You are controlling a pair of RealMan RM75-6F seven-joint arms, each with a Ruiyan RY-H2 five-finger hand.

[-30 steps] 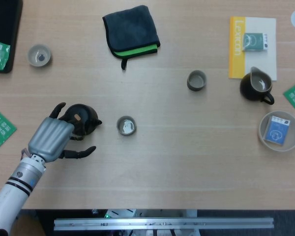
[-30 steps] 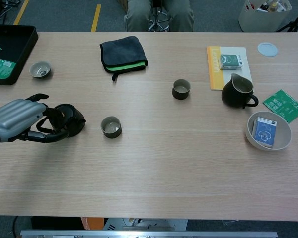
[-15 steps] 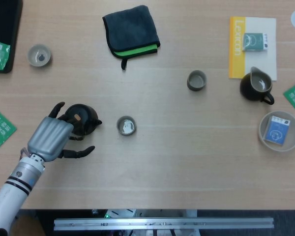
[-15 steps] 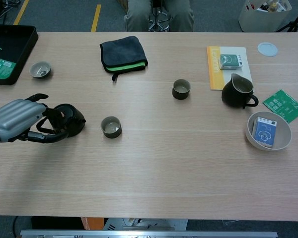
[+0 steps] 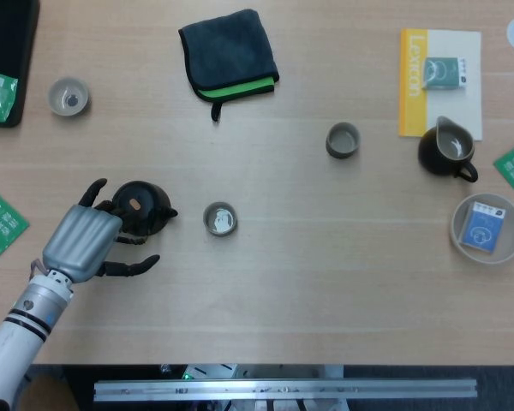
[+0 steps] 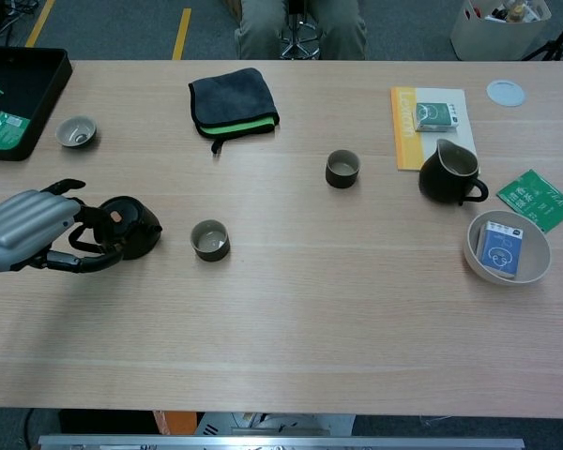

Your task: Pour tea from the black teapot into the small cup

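My left hand (image 5: pixel 79 242) sits at the near left of the tabletop (image 5: pixel 325 257), fingers spread apart around the handle side of the black teapot (image 5: pixel 142 206), close against it but gripping nothing that I can see. The teapot stands upright on the tabletop, spout aimed at the small cup (image 5: pixel 220 218) just to its right, the two apart. A second cup (image 5: pixel 343 139) stands well beyond, a dark pitcher (image 5: pixel 445 151) far right

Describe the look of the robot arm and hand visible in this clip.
Only the left hand shows: a silver-grey ribbed metal back with black fingers. Its forearm is a white cylinder with black bands and a metallic wrist collar. A short cable visible at the wrist.
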